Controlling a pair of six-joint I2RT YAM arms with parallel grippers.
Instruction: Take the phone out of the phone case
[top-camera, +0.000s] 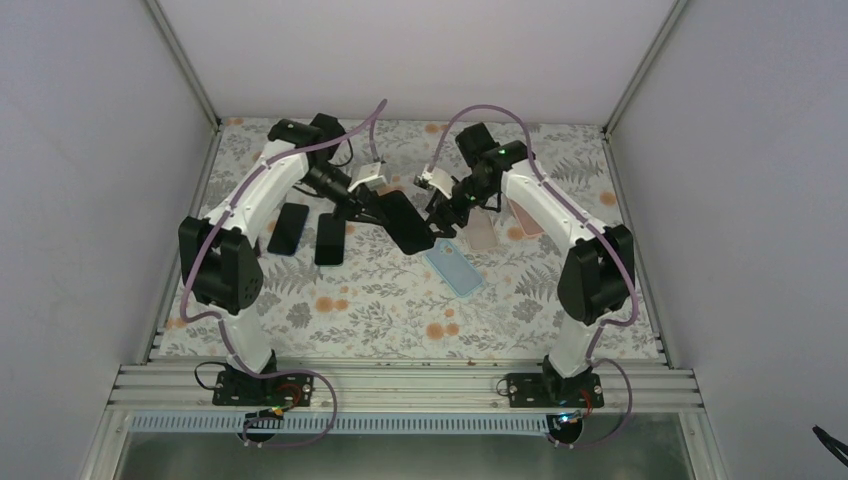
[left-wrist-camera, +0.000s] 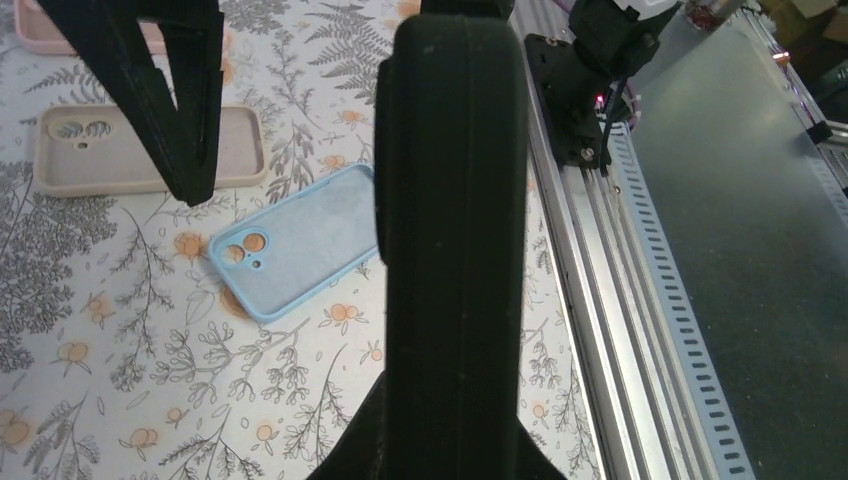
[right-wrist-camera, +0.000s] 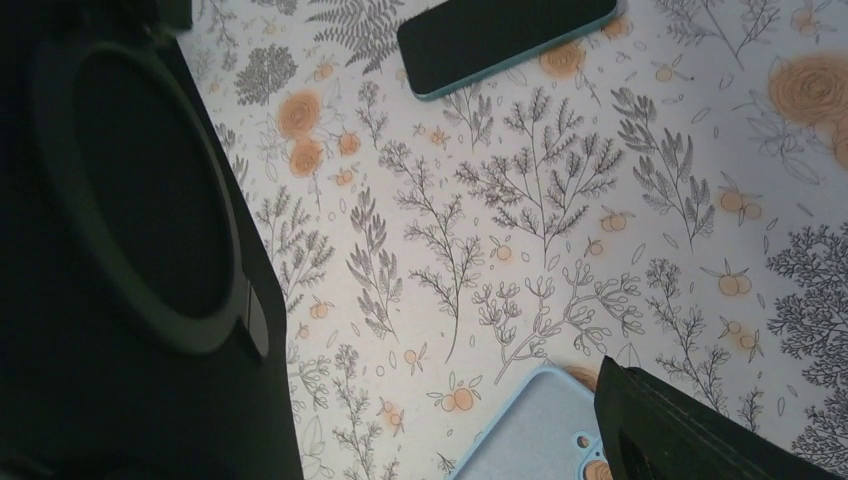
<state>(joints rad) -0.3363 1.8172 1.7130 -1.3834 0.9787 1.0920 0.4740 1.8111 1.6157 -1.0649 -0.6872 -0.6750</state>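
step: pre-peel | left hand (top-camera: 378, 205) clenched on black phone case (top-camera: 408, 228), aloft | right hand (top-camera: 443, 212) released, just right of it, perhaps touching | next: pinch its rim, peel

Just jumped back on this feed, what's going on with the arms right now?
The left gripper is shut on the black phone case, holding it above the table. The right gripper stands open right beside the case, not gripping it. Whether a phone sits inside cannot be told. A light blue case and a beige case lie empty on the table, with two dark phones on the left arm's side.
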